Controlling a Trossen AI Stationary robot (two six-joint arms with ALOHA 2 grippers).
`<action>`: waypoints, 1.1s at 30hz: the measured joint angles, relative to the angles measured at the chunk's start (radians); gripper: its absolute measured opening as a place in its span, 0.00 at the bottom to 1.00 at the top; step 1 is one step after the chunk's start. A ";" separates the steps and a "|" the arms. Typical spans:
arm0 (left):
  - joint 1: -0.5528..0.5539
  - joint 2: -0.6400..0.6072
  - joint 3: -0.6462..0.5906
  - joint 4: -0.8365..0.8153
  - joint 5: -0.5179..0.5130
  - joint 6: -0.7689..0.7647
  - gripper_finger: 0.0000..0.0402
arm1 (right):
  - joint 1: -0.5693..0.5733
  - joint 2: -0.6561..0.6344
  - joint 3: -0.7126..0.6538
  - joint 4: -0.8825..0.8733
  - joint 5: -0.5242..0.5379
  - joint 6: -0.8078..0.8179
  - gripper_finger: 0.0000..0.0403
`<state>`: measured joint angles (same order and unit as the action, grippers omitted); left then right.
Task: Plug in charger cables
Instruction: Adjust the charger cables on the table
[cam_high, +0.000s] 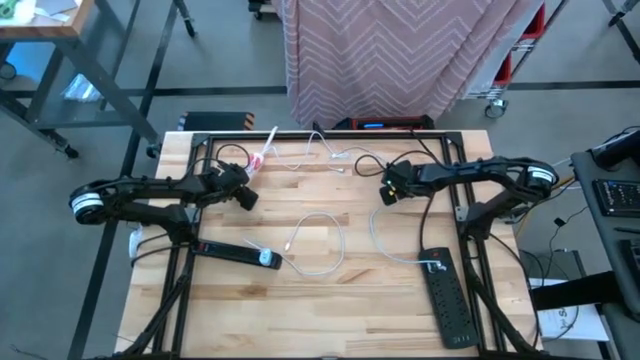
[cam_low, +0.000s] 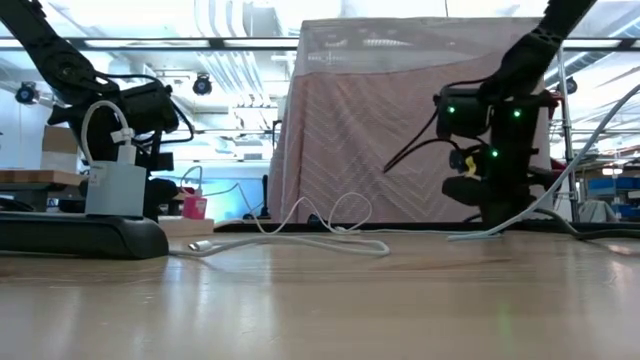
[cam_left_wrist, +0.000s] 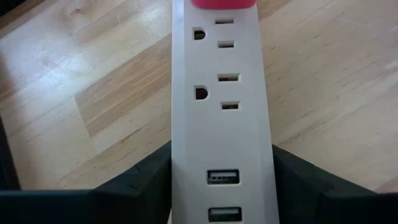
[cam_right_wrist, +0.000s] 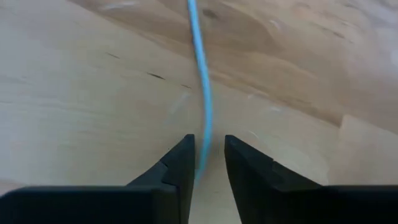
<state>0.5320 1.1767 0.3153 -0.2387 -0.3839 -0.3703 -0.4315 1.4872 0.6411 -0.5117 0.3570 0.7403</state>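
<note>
Already bracing.
My left gripper (cam_left_wrist: 221, 186) straddled the white power strip (cam_left_wrist: 217, 112), steadying it; my right gripper (cam_right_wrist: 208, 168) was open around a charger cable (cam_right_wrist: 202, 68) nearby.

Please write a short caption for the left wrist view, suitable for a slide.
Left end effector straddling a white power strip, red-pink plug block seated at its far end.

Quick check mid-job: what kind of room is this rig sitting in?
Likely a robotics lab or workshop: exposed ceiling ducts and lights, a workbench on concrete floor, a pink cloth screen behind the butcher-block table.
</note>
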 joint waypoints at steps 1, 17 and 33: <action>0.000 0.000 0.000 0.001 0.000 0.000 0.50 | 0.000 -0.004 -0.014 0.031 -0.012 -0.002 0.18; 0.003 0.000 0.000 0.015 -0.002 0.000 0.50 | 0.185 -0.345 -0.061 0.227 -0.043 -0.182 0.00; 0.007 0.000 0.000 0.041 -0.002 -0.004 0.50 | 0.444 -0.713 -0.059 0.798 -0.054 -0.627 0.00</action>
<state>0.5388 1.1767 0.3153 -0.1978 -0.3859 -0.3746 0.0128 0.7744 0.5819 0.2866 0.3034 0.1130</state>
